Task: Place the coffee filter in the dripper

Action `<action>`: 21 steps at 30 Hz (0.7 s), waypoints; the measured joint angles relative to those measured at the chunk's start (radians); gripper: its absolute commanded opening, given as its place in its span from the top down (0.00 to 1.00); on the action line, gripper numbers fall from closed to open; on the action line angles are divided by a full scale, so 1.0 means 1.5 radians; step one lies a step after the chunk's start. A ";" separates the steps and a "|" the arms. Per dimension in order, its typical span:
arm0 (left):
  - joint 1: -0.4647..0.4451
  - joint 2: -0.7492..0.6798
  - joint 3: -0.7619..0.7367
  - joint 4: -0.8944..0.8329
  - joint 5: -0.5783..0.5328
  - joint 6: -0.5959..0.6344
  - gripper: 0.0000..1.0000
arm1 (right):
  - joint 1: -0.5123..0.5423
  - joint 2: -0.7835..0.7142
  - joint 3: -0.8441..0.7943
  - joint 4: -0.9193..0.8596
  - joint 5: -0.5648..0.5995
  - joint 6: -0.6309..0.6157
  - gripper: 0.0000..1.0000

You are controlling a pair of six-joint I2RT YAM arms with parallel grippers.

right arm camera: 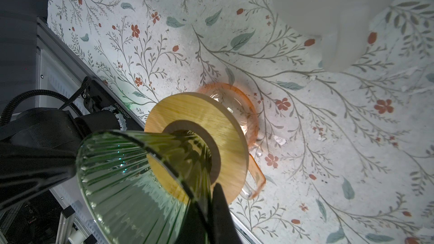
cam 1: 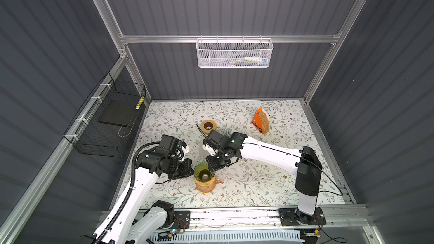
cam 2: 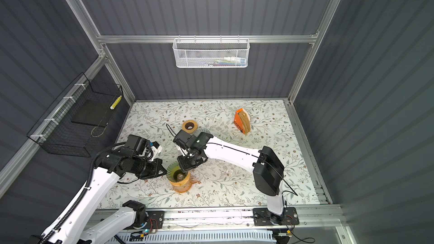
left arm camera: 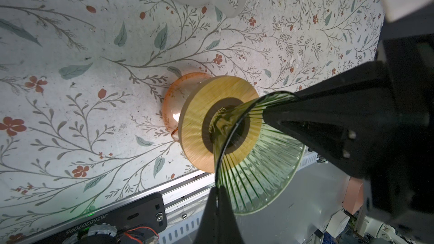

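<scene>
The task is judged to be at its start. The dripper (cam 1: 202, 172) is set with its narrow end in the hole of a wooden ring (left arm camera: 199, 113) on top of an orange jug (cam 1: 206, 187). Nothing is seen inside it: through the green glass only the ring and the jug below are shown in both wrist views. No filter is held by either arm. The filters (cam 1: 265, 122) are stood in an orange holder (cam 1: 257, 119). The holder is placed on the table (cam 1: 293, 179) well apart from the dripper, to its right and farther back.

The left tool (left arm camera: 216, 193) is closed on the dripper's rim on its left side, with the glass wall pinched between the fingers. The right tool (right arm camera: 216, 192) is likewise closed on the rim, on the dripper's far right side. The dripper is thus gripped by both tools at once.

What is left, as judged, is nearly everything. The rim is to be let go by at least one tool. One filter is then to be drawn from the holder, carried to the dripper and pressed down into the cone. None of these steps is shown as begun.
</scene>
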 measured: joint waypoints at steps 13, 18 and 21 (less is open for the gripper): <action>0.000 0.005 -0.012 0.014 0.002 0.000 0.98 | -0.002 0.005 -0.002 0.000 -0.002 0.010 1.00; 0.001 0.005 -0.013 0.016 0.003 0.000 0.98 | -0.002 0.006 -0.003 0.001 -0.002 0.010 1.00; 0.002 0.005 -0.015 0.017 0.005 0.000 0.98 | -0.002 0.006 -0.003 0.001 -0.001 0.012 1.00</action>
